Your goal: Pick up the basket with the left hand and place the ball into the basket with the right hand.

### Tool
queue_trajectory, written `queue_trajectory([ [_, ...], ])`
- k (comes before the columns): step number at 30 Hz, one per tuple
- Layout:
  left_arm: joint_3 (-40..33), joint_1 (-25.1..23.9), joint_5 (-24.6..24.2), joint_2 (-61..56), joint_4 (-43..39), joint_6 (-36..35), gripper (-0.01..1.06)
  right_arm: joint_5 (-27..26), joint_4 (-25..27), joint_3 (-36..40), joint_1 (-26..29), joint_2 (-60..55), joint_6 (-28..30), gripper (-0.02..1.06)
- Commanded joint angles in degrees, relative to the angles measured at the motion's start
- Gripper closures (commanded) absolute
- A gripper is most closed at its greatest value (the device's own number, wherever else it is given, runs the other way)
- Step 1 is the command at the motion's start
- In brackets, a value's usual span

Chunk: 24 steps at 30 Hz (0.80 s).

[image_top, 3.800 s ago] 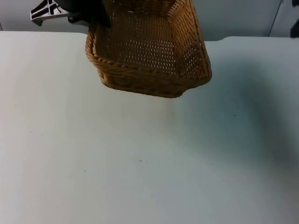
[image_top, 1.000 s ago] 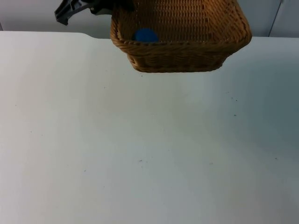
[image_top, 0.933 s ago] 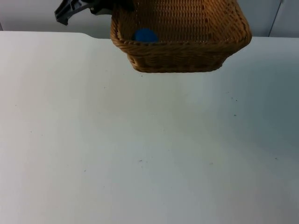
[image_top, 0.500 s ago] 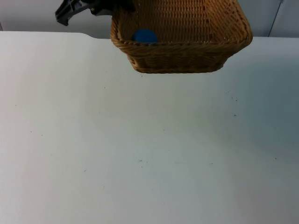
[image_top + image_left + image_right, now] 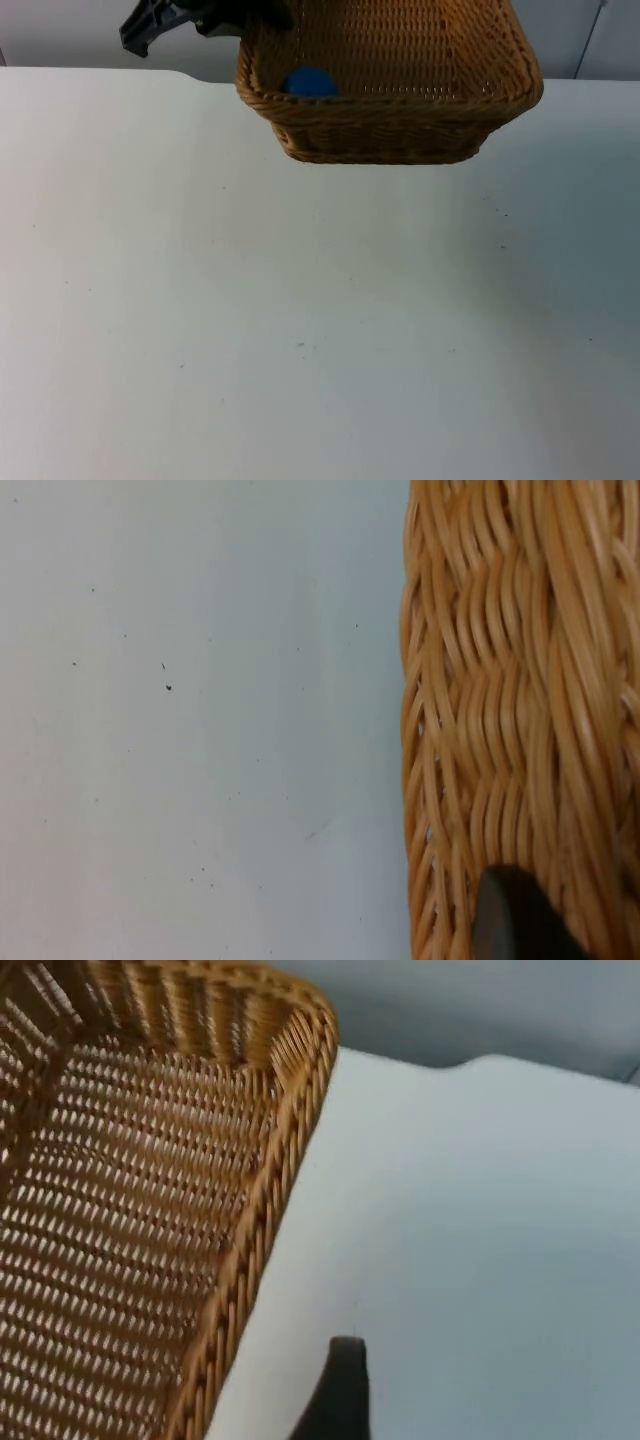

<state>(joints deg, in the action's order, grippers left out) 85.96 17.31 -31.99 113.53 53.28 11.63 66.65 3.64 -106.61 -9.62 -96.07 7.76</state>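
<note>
Ball (image 5: 311,82): blue, lying inside the basket against its near-left wall, upper centre of the top view. Placement reads as done.

Basket (image 5: 390,95): woven wicker, rectangular, held off the bench (image 5: 300,330) at the upper centre of the frame, its near wall facing the camera. Rim and open weave also seen from the right wrist (image 5: 250,1230); outer wall close up from the left wrist (image 5: 510,720).

Left claw (image 5: 225,18): at the basket's upper-left corner, upper left of the frame, pinching the basket rim; one black fingertip (image 5: 510,920) lies against the wicker.

Right claw (image 5: 340,1400): just beside the basket's outer edge, above bare bench; whether its fingers are spread or pressed together I cannot tell.

Risk, as judged: the basket hangs from a single corner pinch, so a tilt or slip at the rim could let the ball roll out. The right claw, close to the rim, could knock the basket if it swings inward.

Change: against the frame from a few seconds back, the basket then hung lower, tilted and empty; it now sits higher and level, with the ball inside. Over the last second it has hardly moved.
</note>
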Motion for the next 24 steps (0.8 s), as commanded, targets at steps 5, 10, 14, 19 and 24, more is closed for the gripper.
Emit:
queue_trajectory([
  [5,0.6,-0.3,-1.0,-0.5,1.8,0.3,1.05,0.5,-0.8,7.8,0.4,6.5,-0.7,0.30],
  [10,0.6,-0.3,-1.3,-0.5,1.8,0.4,1.05,-2.5,-5.4,18.4,0.4,14.0,-3.7,0.30],
  [14,0.6,-0.3,-1.5,-0.5,1.8,0.4,1.05,-3.8,-6.7,25.7,0.4,19.5,-4.7,0.30],
  [19,0.6,-0.3,-2.0,-0.5,1.8,0.4,1.05,-6.6,-6.8,31.9,0.4,25.2,-5.6,0.30],
  [24,0.6,0.0,-2.1,-0.5,1.4,1.5,1.05,-7.9,-7.0,33.8,0.4,27.8,-6.3,0.30],
])
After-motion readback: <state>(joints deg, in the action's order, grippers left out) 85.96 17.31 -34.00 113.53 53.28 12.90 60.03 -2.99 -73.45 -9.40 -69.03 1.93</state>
